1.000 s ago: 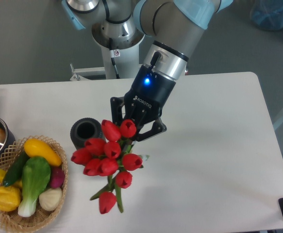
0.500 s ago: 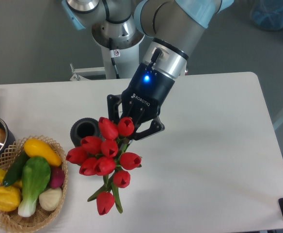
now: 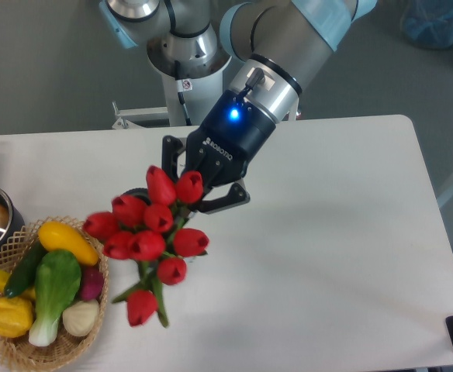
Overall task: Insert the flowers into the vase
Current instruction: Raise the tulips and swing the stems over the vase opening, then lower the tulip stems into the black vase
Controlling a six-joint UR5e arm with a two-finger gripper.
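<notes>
The gripper is clamped on the flowers, held clear of the table. Red buds are bunched just below and to the camera-left of the fingers; green stems and one low bud trail further down. The vase is almost wholly hidden behind the bunch, only a dark sliver seen just camera-left of the gripper. A wicker basket of vegetables is seen well to the camera-left and below.

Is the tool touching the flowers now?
Touching. The fixed camera shows the tool closed around the flowers, which hang lifted above the table.
</notes>
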